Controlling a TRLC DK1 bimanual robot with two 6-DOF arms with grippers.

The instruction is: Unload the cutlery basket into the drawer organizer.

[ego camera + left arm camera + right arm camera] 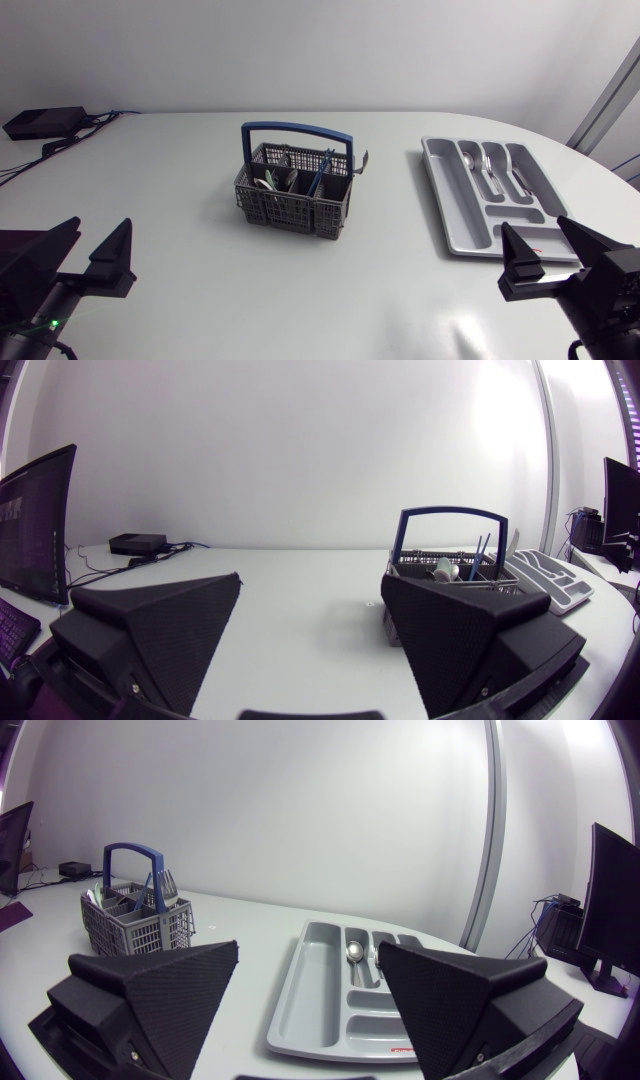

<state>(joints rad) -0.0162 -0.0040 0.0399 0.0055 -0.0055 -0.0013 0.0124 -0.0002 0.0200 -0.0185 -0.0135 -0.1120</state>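
Two hands are waiting at the near edge of the bench, both spread wide open and gripping nothing. The left hand is hanging at its own side, the right hand at the other.

The basket is standing upright mid-bench, well apart from both hands. Its blue handle is arching over it and cutlery is poking up from its compartments. The organizer is lying flat to the basket's right, just ahead of the right hand. From above, silver pieces are showing in its far slots.

The left wrist view is looking across the bench. One finger is hiding part of the basket, and blue-handled pieces are sticking up above the rim, something the head view is barely giving. The organizer is peeking out beyond.

The right wrist view is putting the organizer straight ahead between the fingers. A spoon is lying in a far slot and a red label is sitting at the near end, with the basket off to the side.

A black box with cables is sitting at the far left corner.
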